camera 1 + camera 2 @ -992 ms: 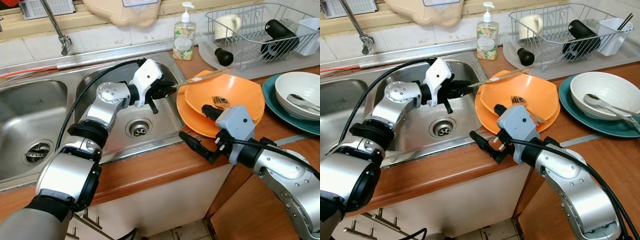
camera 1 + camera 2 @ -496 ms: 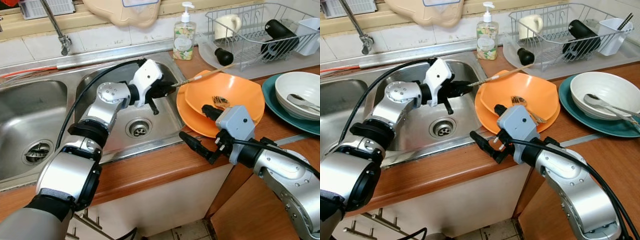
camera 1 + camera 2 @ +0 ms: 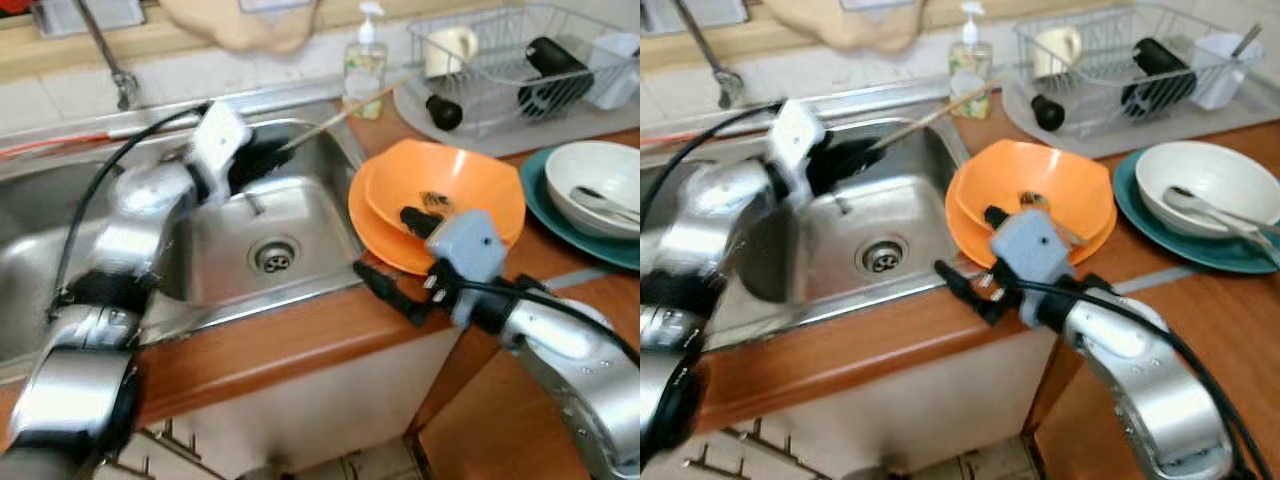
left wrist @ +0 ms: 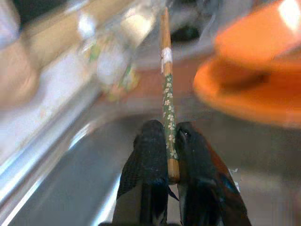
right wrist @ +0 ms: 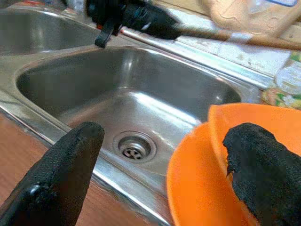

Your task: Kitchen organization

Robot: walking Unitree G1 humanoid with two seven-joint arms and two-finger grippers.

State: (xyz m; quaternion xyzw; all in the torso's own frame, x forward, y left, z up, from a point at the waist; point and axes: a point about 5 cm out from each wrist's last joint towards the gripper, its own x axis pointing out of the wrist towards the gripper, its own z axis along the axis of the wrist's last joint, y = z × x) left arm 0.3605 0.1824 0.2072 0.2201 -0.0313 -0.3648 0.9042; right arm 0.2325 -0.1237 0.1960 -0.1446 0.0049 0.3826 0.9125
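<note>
Left end effector (image 4: 167, 141) clamped on a chopstick (image 4: 166, 89), held above the sink (image 3: 300, 215). Right end effector (image 3: 385, 255) spread wide, empty, at bench (image 3: 290, 345) edge beside orange bowls (image 3: 470, 185). Judged early: bowls, white dishes (image 3: 600, 175) unsorted.

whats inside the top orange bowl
The orange bowl, stacked on an orange plate, holds some metal cutlery, too blurred to sort. The right gripper in front covers the bowl's near side.

left arm stretched to 11 o'clock, left gripper (image 4: 170, 141) clamped tight, right arm bent at 3 o'clock, right gripper (image 3: 392, 255) fingers spread
</note>
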